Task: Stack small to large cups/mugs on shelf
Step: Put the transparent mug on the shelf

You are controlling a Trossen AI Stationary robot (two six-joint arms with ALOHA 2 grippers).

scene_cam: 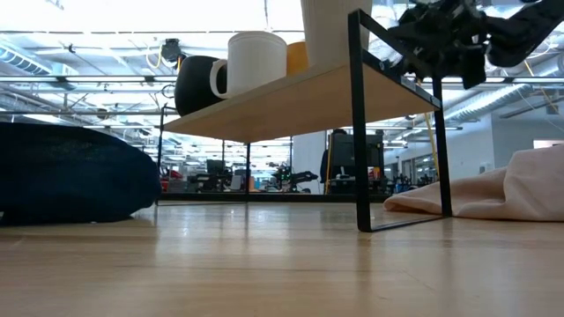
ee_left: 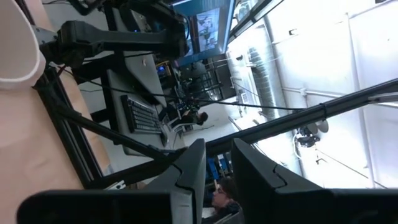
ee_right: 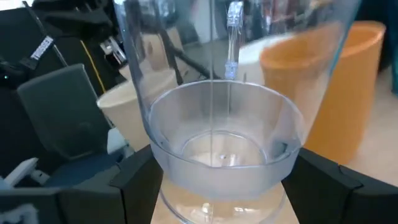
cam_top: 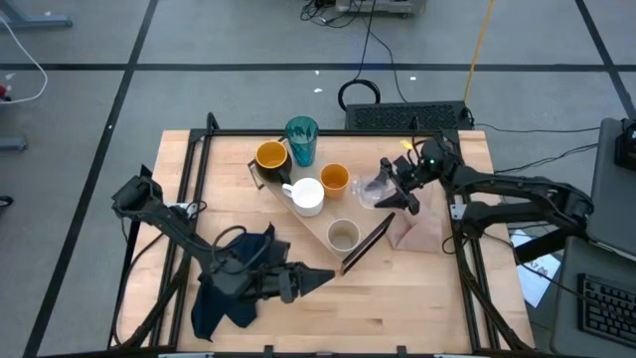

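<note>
The light-wood shelf [cam_top: 320, 219] lies slantwise mid-table. On it stand the yellow-orange mug [cam_top: 271, 156], teal tumbler [cam_top: 301, 140], white mug [cam_top: 307, 195], small orange cup [cam_top: 335, 178] and beige-grey cup [cam_top: 343, 235]. My right gripper [cam_top: 390, 191] is at the shelf's right side, shut on the small clear cup [cam_top: 374, 188]. In the right wrist view the clear cup [ee_right: 224, 130] fills the gap between the fingers. My left gripper [cam_top: 323, 279] waits near the table's near edge beside a dark cloth [cam_top: 234, 283], its fingers a narrow gap apart [ee_left: 217, 180]. My right gripper pinches the clear cup by its lower wall [ee_right: 163, 163], just above the base, one finger [ee_right: 134, 180] on each outer side. The fingers come from the table's right, pointing nearly level. Whether the cup's base rests on the shelf or hangs clear, I cannot tell.
A pinkish-beige cloth [cam_top: 417, 231] lies on the table right of the shelf, under my right arm. In the low view the shelf [scene_cam: 300, 97] stands on thin dark end supports [scene_cam: 357, 132]. Bare wood shows along the near edge [cam_top: 417, 308].
</note>
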